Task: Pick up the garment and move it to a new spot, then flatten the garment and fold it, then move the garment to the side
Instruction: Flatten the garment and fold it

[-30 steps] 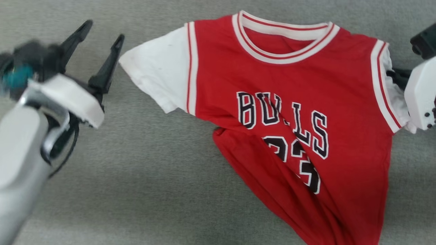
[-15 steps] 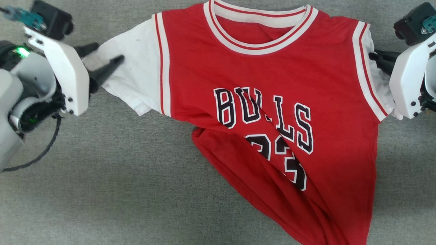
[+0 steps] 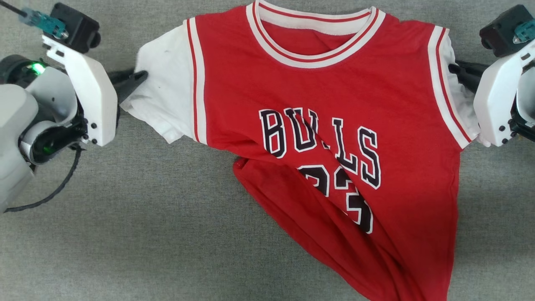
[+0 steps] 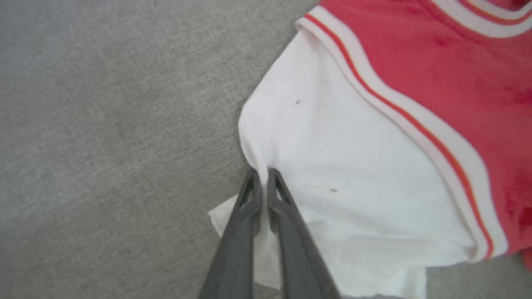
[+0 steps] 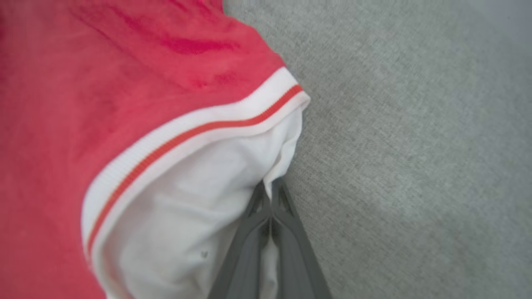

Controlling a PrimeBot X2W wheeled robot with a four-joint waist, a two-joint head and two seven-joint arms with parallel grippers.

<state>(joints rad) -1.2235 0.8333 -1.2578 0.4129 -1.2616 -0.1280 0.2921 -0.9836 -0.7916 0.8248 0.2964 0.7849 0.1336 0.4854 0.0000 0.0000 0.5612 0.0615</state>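
Head view: garment (image 3: 317, 104) face up across the centre and right of the view, lower body creased toward the near right. Left gripper (image 3: 140, 77), wide a second ago, now pinches the left sleeve (image 3: 167, 96); right gripper (image 3: 453, 69) pinches the right sleeve (image 3: 466, 104). Two-handed flattening can probably begin.

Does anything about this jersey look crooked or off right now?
Yes. The jersey isn't flat: its lower half is bunched and skewed toward the robot's right, with a diagonal fold cutting across the 23 print. The white sleeve on the robot's left carries a few small dark specks.
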